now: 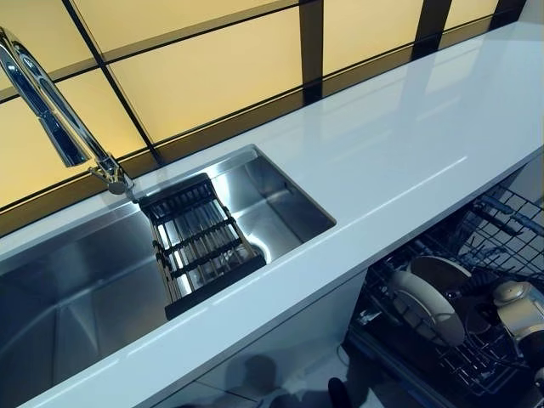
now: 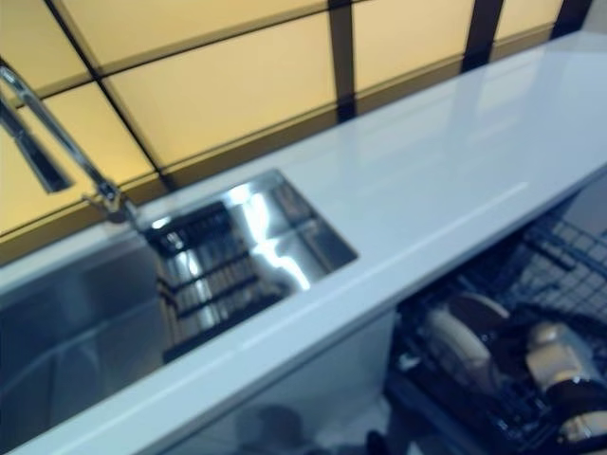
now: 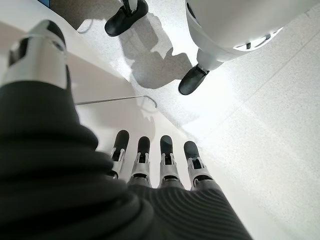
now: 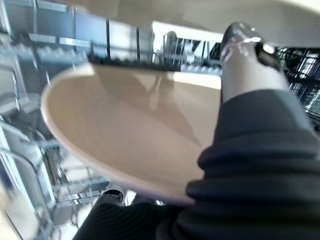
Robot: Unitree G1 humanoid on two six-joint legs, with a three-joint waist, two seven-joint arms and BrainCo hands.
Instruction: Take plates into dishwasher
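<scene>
One plate [image 4: 125,135], pale and cream-coloured, fills the right wrist view, and the right hand [image 4: 247,65] is letting go of it, thumb laid over the face and a dark fingertip peeking out beneath the rim. Down in the head views that hand [image 1: 520,313] sits at the lower right, inside the open dishwasher rack [image 1: 501,229], with the plate [image 1: 429,297] standing tilted among the dark wires. The rack lies below the front edge of the long white countertop [image 1: 399,144]. Over on the left, a steel sink [image 1: 85,289] is sunk into that counter, a black drainer rack [image 1: 200,242] spanning it from back to front, and a chrome tap [image 1: 51,106] leaning over the back edge. Behind runs a wall of amber panels [image 1: 212,76] in dark frames. The left hand [image 3: 150,165] shows only in its own wrist view, fingers straight and relaxed, nothing in them, pointing toward a pale speckled floor [image 3: 280,125].
</scene>
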